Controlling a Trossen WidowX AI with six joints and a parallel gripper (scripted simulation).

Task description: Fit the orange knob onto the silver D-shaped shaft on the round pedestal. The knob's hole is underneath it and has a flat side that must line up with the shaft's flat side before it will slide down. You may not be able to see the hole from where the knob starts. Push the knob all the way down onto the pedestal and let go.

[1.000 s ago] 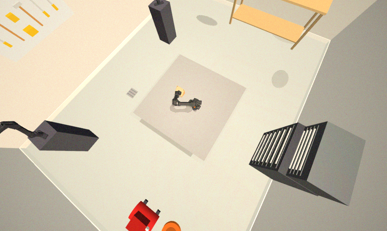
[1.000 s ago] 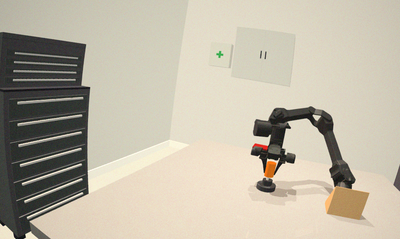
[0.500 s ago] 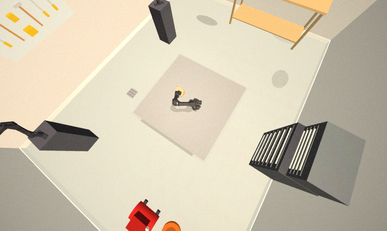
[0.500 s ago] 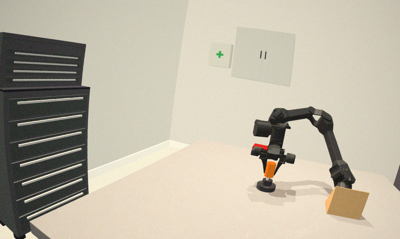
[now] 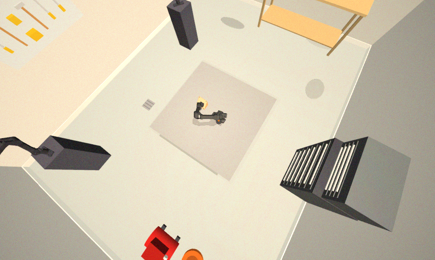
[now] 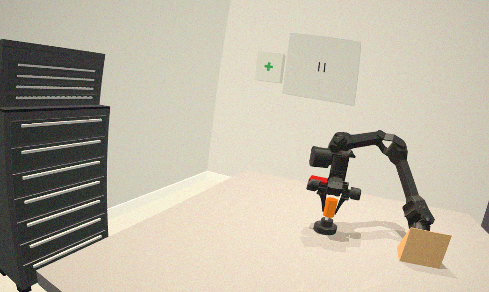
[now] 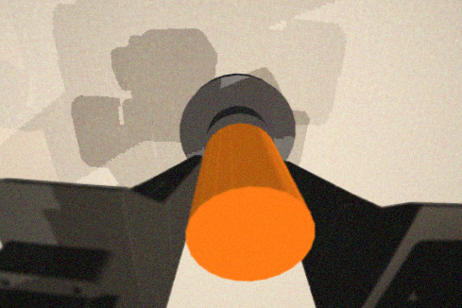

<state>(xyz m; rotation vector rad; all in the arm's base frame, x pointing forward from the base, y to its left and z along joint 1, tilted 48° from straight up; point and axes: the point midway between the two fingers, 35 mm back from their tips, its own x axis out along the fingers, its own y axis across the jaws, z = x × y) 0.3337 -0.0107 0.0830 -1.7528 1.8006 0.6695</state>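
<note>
The orange knob point(image 6: 330, 207) point(image 7: 250, 231) is a tall cylinder, tilted slightly in the exterior view; only a bit of it shows in the top view point(image 5: 218, 120). My gripper point(image 6: 329, 210) is shut on the knob, one finger on each side. The round black pedestal point(image 6: 325, 228) point(image 7: 237, 92) stands on the table directly below. A short piece of the silver shaft point(image 6: 327, 218) shows between the knob's lower end and the pedestal's raised collar, so the knob is above the pedestal. The knob's hole and the flat sides are hidden.
A tan wedge-shaped block point(image 6: 425, 247) point(image 5: 202, 102) stands by the arm's base. A red object point(image 6: 317, 179) shows behind the gripper. The square table point(image 5: 243, 132) carries the arm. A dark drawer cabinet point(image 6: 61, 174) stands beyond the table's edge.
</note>
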